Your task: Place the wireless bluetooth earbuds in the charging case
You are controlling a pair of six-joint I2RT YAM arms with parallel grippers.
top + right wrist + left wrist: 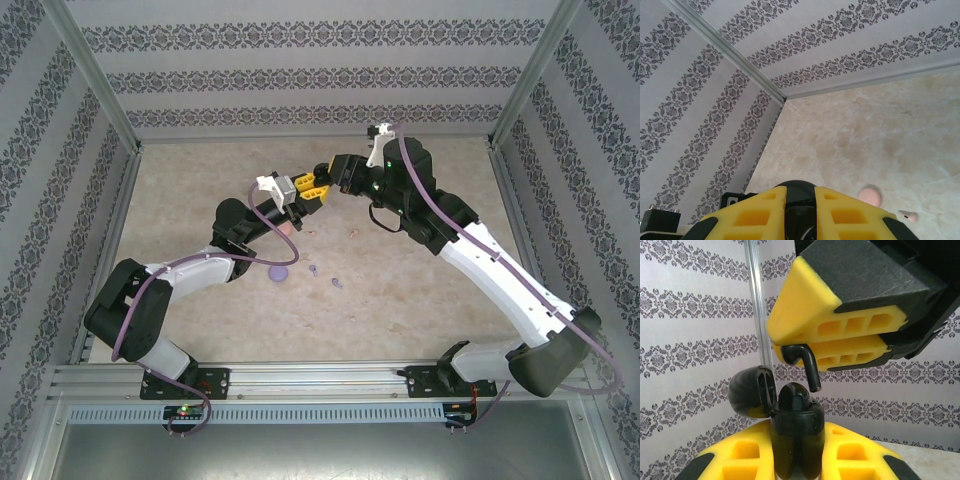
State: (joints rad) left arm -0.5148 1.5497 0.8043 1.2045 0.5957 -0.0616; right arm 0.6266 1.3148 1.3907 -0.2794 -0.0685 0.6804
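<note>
The pale mottled surface [420, 280] lies well below, and both my hands meet in the air above it. My left hand [797, 440] is clamped on the sides of the black case [797, 422], mouth up, its domed lid [751, 392] swung open to the left. My right hand [777, 342] is pinched together on the head of the black bud [809, 367]. The bud's bent stem points down, its tip just above the right of the mouth and not touching. A dark rounded shape sits in the mouth, likely the bud's twin, so I judge the free well to be on the right. To do this well I should bring the stem plumb over that well and descend slowly and straight. I should open the right hand only once the head has dropped in, and the left should not loosen. My pads are yellow, ribbed with hollow cells, and look yielding. The case is hard, glossy and rounded, so it could twist between them under a sideways push. The bud is smooth and shiny, its stem a thin round rod with an elbow. On the surface lie a round pink case [870, 195] and, beside it, a pink bud [908, 216].
</note>
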